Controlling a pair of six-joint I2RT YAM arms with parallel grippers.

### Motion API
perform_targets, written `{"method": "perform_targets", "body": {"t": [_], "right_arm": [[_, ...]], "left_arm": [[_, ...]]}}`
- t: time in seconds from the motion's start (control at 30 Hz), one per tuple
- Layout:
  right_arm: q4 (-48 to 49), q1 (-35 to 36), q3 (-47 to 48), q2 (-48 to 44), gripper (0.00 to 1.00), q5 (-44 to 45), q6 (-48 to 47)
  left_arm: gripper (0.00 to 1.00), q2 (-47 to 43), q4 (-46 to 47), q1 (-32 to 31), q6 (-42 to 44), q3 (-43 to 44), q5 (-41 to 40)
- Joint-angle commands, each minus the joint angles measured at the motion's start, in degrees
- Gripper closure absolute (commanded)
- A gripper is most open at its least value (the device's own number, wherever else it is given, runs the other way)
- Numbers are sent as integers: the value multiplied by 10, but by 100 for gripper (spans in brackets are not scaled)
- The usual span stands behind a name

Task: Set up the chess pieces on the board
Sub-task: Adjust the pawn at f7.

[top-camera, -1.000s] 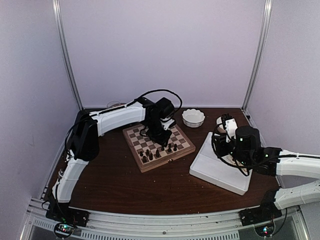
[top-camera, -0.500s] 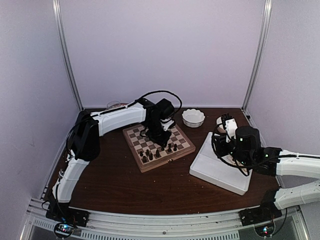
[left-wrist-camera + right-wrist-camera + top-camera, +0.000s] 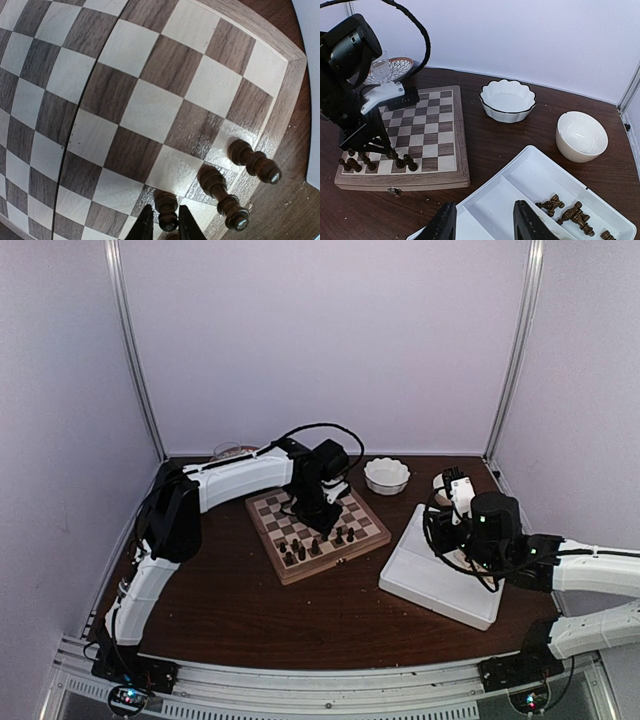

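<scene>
The checkered wooden board (image 3: 268, 512) lies left of centre. Several dark chess pieces (image 3: 315, 543) stand along its near edge. My left gripper (image 3: 163, 212) reaches down at that row, and its black fingers (image 3: 146, 222) press in on both sides of a dark pawn (image 3: 167, 207) that stands on a square. Two taller dark pieces (image 3: 220, 192) stand beside it along the board's near edge. My right gripper (image 3: 485, 212) hangs open over the white divided tray (image 3: 540, 170), nothing between its fingers. Several dark pieces (image 3: 570, 212) lie in one tray compartment. No pale pieces show.
A scalloped white bowl (image 3: 508, 100) and a plain cream bowl (image 3: 581, 136) stand behind the tray. A glass on a patterned plate (image 3: 382, 67) sits at the back left past the board. The left arm (image 3: 240, 475) spans the board's left side.
The left gripper's jaws have narrowed onto the pawn. Both arms stay almost where they were.
</scene>
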Motion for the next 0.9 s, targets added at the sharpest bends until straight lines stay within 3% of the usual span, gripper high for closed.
{"method": "perform_targets", "body": {"t": [0.0, 0.87], "right_arm": [[7, -4, 1, -1, 59, 7, -7], [8, -3, 1, 3, 59, 5, -8]], "left_arm": [[83, 10, -9, -1, 8, 9, -7], [87, -58, -14, 14, 18, -60, -36]]}}
